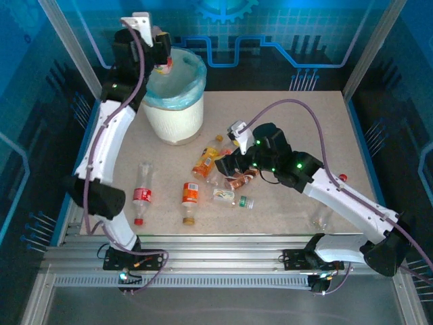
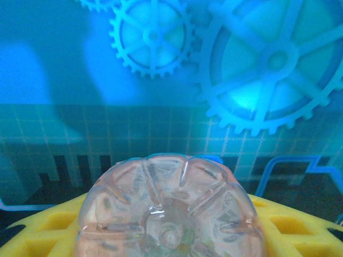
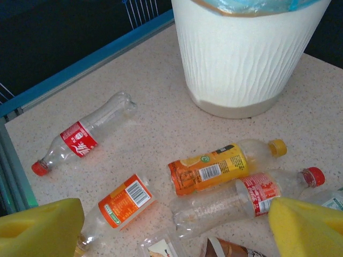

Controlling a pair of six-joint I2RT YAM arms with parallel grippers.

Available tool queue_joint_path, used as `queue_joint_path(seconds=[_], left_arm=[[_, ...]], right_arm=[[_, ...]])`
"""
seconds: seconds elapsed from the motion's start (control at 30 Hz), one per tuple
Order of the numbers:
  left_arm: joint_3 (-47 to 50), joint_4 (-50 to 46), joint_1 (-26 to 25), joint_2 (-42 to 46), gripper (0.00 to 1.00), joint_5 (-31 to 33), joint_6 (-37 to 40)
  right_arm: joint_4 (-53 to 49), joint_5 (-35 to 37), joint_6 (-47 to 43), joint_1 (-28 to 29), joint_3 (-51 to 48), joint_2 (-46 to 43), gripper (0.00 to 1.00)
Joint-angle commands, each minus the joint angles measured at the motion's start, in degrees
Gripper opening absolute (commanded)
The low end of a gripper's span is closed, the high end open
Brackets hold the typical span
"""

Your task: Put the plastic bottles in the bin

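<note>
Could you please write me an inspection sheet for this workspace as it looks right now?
Surface: speckled beige table, no spills seen.
Job's things: bin upright at far left; one bottle held above it; several loose bottles lying mid-table, some crushed.
Clutter: nothing seen.
Grippers: left gripper shut on the bottle; right gripper open above the loose bottles.
Cables: purple cable along each arm, no snag seen.
Surroundings: blue gear-print panels; metal rails at the near edge.
</note>
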State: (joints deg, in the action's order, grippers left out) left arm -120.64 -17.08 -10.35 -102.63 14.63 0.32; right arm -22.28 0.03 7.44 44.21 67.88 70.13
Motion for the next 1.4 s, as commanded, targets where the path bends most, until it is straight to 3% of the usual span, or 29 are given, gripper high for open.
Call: queue_joint_path(seconds=[0.0, 0.47, 0.57, 0.67, 0.73, 1.37], left_arm=[[-5.4, -2.8, 0.6, -4.4, 0.50, 2.7, 6.6], [-15.3, -4.3, 3.1, -18.8, 0.53, 2.9, 6.3], [-16.6, -5.5, 3.5, -20.4, 0.62, 3.0, 6.5], [-17.4, -6.7, 3.7, -20.9, 0.80, 3.0, 6.6], [-17.4, -7.0, 3.8, -20.7, 0.85, 3.2, 6.9], [-18.1, -9.9, 4.0, -17.1, 0.84, 0.8, 3.3]], right_arm=[[-1.7, 0.1, -1.2, 0.8, 1.8, -0.1, 0.90], [0.9, -4.7, 4.8, 1.0, 1.6, -0.2, 0.89], [0.5, -4.5, 4.5, 1.1, 3.3, 0.9, 0.89], [-0.3, -3.5, 4.0, 1.0, 4.4, 1.4, 0.90], [-0.5, -2.8, 3.8, 1.0, 4.5, 1.4, 0.90], [-5.2, 0.2, 4.3, 1.0, 6.3, 2.2, 0.91]])
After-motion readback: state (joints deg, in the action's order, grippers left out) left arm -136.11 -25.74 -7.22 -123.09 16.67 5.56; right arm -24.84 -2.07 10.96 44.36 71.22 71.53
